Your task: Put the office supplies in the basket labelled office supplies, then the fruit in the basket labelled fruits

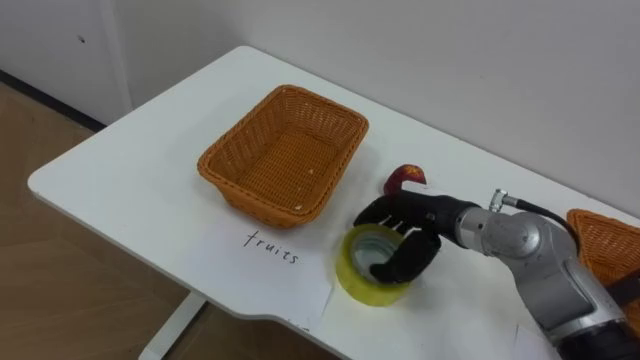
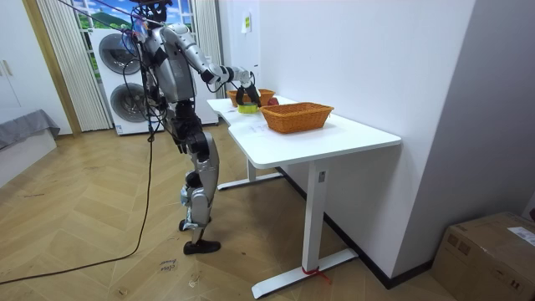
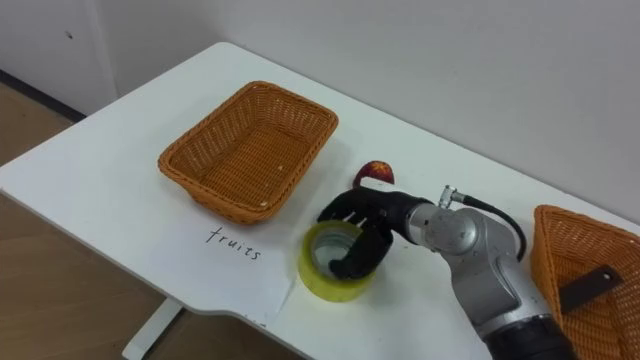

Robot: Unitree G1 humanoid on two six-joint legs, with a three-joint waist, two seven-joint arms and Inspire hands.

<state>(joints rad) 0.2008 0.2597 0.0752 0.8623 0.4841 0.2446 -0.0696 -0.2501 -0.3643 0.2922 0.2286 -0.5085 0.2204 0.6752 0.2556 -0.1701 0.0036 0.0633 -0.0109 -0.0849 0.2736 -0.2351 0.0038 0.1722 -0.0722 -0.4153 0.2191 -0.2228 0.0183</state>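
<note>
The dark fingers are curled over the far rim of a yellow tape roll, and the thumb hooks down into its open centre from the right, so the right hand is closing on the roll's wall between them. The roll is at the near edge of the white table; it still rests on the surface. Just beyond the hand, on the far side, a red apple lies on the table, partly hidden behind the knuckles. To the left stands a woven orange basket with nothing inside, and a handwritten label lies on the table just in front of it. At the far right is a second woven basket holding a small black object that I cannot identify. In the room view the robot stands upright at the table's side, right arm stretched out over it.
</note>
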